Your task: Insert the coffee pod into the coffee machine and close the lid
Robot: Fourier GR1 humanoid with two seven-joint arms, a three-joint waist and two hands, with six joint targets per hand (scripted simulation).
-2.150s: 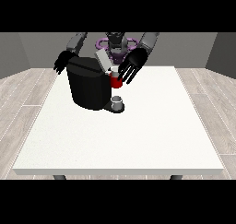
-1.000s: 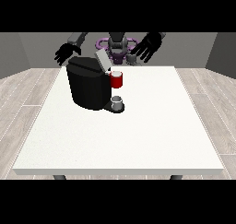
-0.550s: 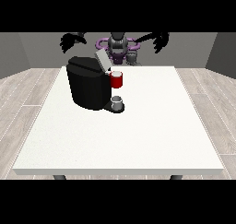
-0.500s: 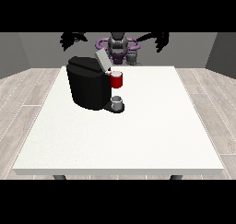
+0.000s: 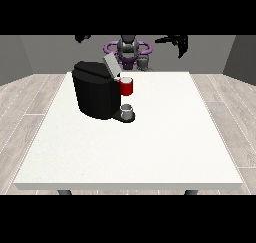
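Left of centre, coffee machine point(image 5: 97, 94): lid point(image 5: 110, 65) stands raised.
Hands: raised far back, fingers' state unclear.
Next: press lid down squarely.

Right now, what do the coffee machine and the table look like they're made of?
The coffee machine looks like matte black plastic: dark, smooth, hardly any shine. The table looks like a white board with a faintly speckled matte top; it could be laminate, hard to tell.

coffee machine point(image 5: 96, 89) on table point(image 5: 150, 147) left of centre, robot point(image 5: 128, 51) behind it, cup point(image 5: 127, 110) at machine's base
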